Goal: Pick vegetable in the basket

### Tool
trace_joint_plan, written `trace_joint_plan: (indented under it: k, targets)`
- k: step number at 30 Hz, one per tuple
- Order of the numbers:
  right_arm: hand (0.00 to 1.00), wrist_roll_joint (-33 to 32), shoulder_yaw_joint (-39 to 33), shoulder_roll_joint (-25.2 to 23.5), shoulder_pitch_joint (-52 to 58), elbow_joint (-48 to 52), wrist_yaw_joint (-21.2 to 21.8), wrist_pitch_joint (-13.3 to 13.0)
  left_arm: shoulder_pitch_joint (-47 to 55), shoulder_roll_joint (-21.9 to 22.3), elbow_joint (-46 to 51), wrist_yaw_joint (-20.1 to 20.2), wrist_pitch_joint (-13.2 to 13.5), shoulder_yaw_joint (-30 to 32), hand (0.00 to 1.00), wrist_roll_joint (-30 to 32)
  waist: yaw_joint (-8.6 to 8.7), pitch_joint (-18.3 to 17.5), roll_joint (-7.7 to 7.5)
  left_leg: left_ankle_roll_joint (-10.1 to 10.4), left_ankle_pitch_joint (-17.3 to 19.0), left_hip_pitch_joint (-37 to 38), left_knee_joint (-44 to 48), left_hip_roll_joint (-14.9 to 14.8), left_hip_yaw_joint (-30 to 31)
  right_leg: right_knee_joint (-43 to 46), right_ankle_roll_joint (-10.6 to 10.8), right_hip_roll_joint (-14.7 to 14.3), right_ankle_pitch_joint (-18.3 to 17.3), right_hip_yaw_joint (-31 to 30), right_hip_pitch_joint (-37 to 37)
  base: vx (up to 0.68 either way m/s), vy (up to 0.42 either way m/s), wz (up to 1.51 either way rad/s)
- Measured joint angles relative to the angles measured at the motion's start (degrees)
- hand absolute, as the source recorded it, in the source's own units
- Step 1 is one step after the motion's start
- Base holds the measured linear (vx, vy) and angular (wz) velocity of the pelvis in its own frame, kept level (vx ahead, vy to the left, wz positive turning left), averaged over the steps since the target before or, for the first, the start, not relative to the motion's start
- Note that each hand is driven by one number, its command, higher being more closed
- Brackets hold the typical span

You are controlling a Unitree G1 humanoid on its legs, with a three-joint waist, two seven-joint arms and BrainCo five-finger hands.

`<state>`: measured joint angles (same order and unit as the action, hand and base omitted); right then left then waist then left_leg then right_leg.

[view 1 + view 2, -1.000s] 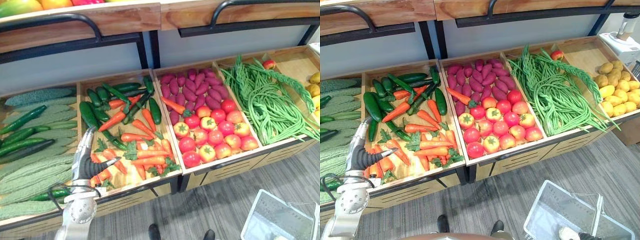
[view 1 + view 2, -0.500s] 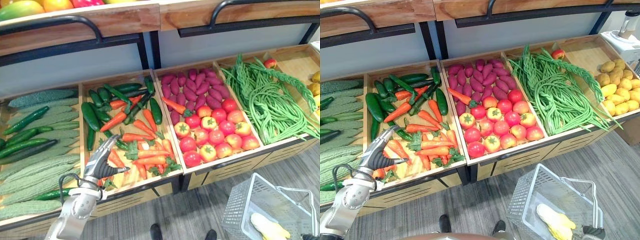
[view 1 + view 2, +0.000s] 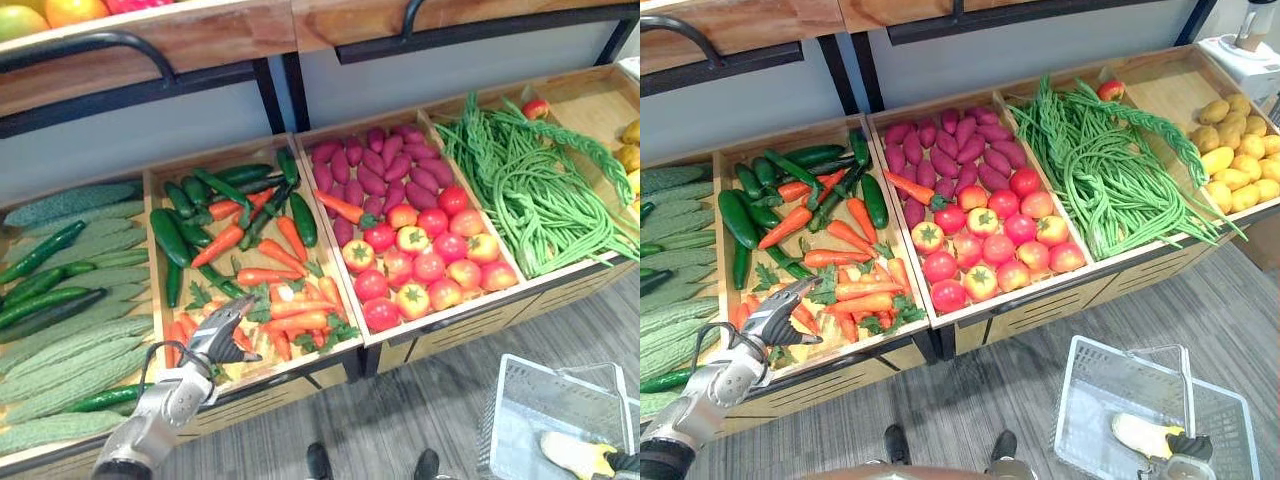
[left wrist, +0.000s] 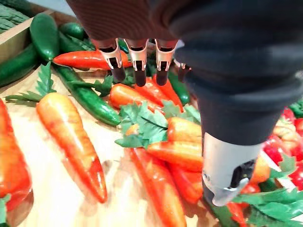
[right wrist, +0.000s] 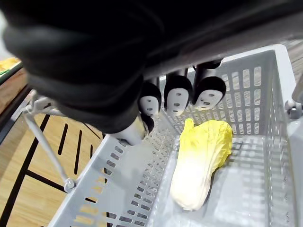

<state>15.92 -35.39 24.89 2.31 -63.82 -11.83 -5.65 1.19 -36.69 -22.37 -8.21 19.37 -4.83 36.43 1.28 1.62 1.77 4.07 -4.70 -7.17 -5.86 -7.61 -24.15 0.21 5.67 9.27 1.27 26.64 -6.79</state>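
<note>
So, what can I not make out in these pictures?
Right hand: cut off by the right eye view's lower edge; its hold on the basket is unclear.
Shelf fruit: cut off by the left eye view's top edge.
Carrots beneath the left hand: partly covered by it in the eye views.

Wooden produce stand (image 3: 1040, 308) divided into side-by-side compartments; grey back panel (image 3: 400, 90) behind; upper wooden shelf (image 3: 200, 40) on black metal rails (image 3: 130, 97); grey plank floor (image 3: 970, 395) below.
</note>
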Motion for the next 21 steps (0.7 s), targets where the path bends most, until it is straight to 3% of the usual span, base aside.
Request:
trace_joint_plan:
  k: [21]
  targets:
    - [1.0,0.01,0.46,0.0,-4.7,0.01,0.0,0.01,-8.91,-0.68,-4.47,-2.8,-3.72,-0.76,0.0,2.77,0.48,3.46,-0.21,-0.12,-0.09,-2.56,0.35,0.09,-2.08,0.0,-0.35,-0.22,0.73,-2.39,-4.11,0.02,-0.004,-0.05]
